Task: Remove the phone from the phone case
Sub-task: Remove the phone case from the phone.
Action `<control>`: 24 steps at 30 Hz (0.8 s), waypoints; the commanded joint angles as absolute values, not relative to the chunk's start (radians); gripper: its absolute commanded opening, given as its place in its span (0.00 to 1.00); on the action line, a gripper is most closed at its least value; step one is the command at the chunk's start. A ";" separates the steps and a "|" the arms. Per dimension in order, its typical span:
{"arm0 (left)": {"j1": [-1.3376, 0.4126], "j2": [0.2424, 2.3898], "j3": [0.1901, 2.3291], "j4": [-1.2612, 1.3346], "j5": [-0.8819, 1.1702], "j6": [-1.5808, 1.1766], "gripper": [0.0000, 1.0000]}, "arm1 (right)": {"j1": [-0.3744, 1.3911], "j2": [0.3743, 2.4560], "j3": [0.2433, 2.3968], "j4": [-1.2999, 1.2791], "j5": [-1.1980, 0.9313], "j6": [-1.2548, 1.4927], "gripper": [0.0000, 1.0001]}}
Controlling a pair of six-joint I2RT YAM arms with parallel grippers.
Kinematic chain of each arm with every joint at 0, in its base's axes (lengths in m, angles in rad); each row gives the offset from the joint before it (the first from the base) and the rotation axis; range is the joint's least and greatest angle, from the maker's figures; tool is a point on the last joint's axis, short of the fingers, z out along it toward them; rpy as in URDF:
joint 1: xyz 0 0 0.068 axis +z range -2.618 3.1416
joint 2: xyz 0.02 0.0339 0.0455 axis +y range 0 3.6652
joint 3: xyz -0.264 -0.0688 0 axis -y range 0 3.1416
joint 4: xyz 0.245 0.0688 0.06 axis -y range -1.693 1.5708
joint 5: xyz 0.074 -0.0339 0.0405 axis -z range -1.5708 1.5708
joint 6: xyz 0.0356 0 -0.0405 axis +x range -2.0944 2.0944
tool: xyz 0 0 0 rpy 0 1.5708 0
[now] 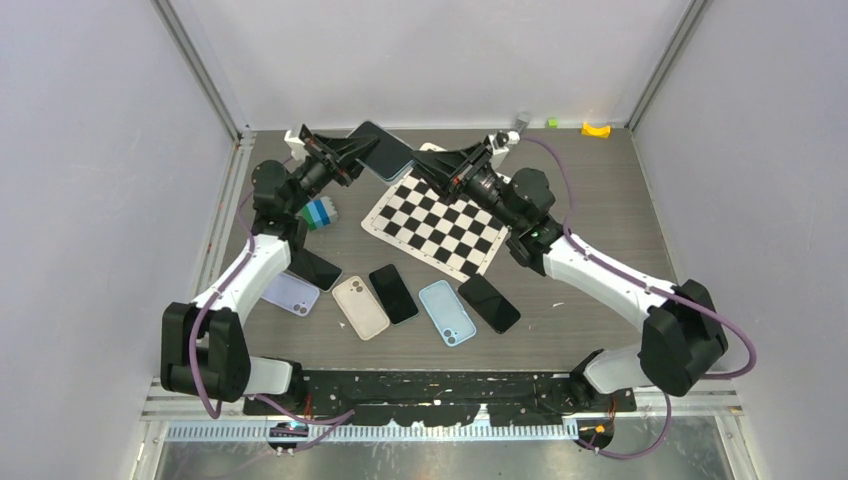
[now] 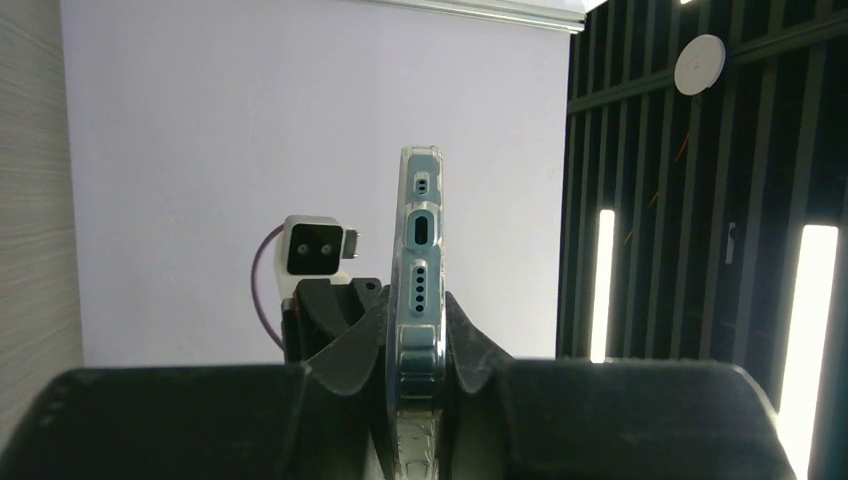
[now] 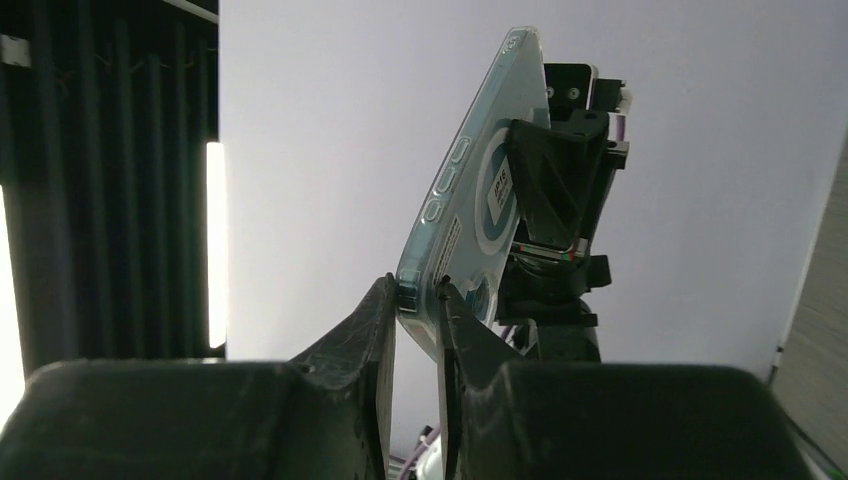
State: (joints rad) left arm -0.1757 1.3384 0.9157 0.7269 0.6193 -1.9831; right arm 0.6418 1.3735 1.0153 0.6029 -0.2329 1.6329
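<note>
Left fingers [image 2: 366,338] clamp the pale blue phone [image 1: 385,150]; right fingers [image 3: 374,335] pinch its clear plastic case [image 3: 470,150] by a corner and should peel gently away from them.

I see the top view evenly lit and sharp, with only soft shadows on the table [image 1: 620,190]. Wrist views are backlit: strip lights [image 2: 818,330] blow out, while the left gripper [image 2: 415,305] and right gripper [image 3: 418,300] go near-black and slightly blurred.

Cased phone [image 2: 420,250]: lower end cut off by the bottom edge, inside the left pincer [image 2: 413,300]
</note>
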 commanded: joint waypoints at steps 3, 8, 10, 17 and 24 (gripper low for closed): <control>-0.178 1.264 0.938 1.021 0.550 -2.229 0.00 | 0.632 1.483 0.915 0.840 -0.191 1.895 0.01; -0.178 1.258 0.937 1.034 0.539 -2.232 0.00 | 0.632 1.538 0.897 0.976 -0.173 2.000 0.00; -0.180 1.257 0.937 1.038 0.536 -2.233 0.00 | 0.632 1.558 0.903 1.006 -0.178 2.030 0.00; -0.180 1.258 0.938 1.079 0.502 -2.238 0.00 | 0.639 1.629 0.921 1.102 -0.182 2.150 0.01; -0.180 1.263 0.938 1.109 0.471 -2.241 0.00 | 0.644 1.653 0.938 1.097 -0.194 2.167 0.01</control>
State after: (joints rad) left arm -0.1738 1.3373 0.8909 0.8433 0.5034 -2.0064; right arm 0.6418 1.6127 0.9268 1.1687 -0.2050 2.0659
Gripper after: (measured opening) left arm 0.142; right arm 0.214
